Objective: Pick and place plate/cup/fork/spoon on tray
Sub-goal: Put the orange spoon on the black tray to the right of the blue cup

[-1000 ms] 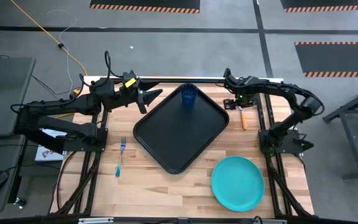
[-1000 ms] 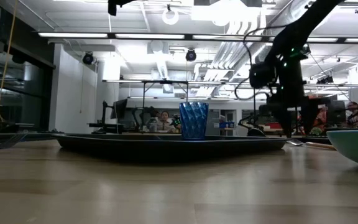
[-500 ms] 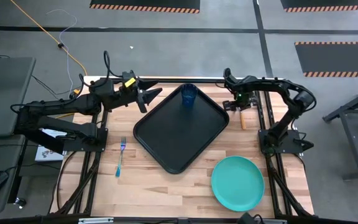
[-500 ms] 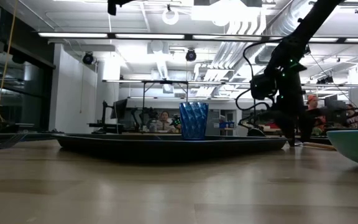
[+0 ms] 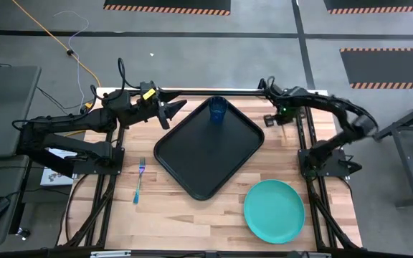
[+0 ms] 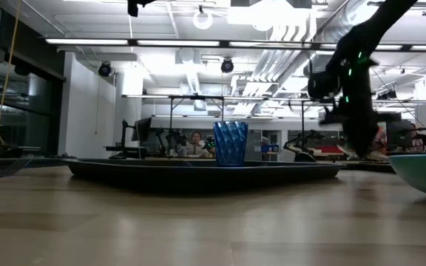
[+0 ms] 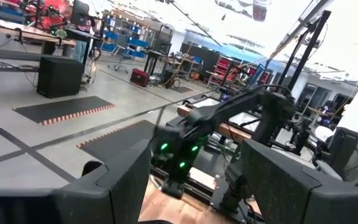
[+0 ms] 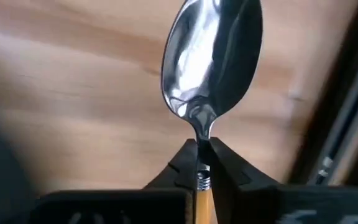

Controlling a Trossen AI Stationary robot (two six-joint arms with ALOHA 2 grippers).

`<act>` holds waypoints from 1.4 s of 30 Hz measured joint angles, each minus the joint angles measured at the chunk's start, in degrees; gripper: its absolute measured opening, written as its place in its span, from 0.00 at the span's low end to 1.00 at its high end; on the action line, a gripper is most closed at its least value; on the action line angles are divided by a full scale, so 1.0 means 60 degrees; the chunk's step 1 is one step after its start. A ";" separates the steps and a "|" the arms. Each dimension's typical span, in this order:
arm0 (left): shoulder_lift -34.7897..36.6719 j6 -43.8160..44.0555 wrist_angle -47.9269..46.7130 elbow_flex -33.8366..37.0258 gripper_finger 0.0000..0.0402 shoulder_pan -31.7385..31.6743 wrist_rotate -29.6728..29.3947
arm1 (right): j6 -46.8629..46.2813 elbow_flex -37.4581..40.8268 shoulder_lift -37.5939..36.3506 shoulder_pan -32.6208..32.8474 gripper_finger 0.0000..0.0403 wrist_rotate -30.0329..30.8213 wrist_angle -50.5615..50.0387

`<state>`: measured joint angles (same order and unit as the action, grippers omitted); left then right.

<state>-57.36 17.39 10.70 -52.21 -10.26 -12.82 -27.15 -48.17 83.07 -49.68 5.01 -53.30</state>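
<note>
Wooden table carries the tray at its middle, with the cup upright on the tray's far corner. Right gripper pinches the spoon by its neck above the table's far right corner, beside the tray. Left gripper, fingers spread and empty, waits near the tray's far-left edge; fork and plate lie off the tray.

Two dark, nearly black arms of jointed tubular links are seen on black frame bases. A yellow label is carried near the wrist of the left arm, and black cables are looped above it. Small green lights are shown on the right arm. Matte black, wedge-shaped fingers are fitted to each gripper.
</note>
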 joint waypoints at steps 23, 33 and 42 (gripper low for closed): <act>0.0000 0.0088 0.0066 0.0000 0.60 -0.0233 0.0000 | -0.0191 -0.3965 0.0052 0.5602 0.01 0.0325 0.0208; 0.0000 0.0089 0.0062 0.0000 0.60 -0.0233 0.0000 | 0.1574 -0.3911 0.3038 0.5296 0.01 0.0682 0.0227; 0.0000 0.0088 0.0062 0.0000 0.60 -0.0233 0.0000 | 0.1976 -0.3889 0.3636 0.4825 0.00 0.1558 0.1379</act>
<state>-57.36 17.91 11.07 -52.21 -11.66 -12.82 -15.29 -71.50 104.88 -20.73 14.36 -45.02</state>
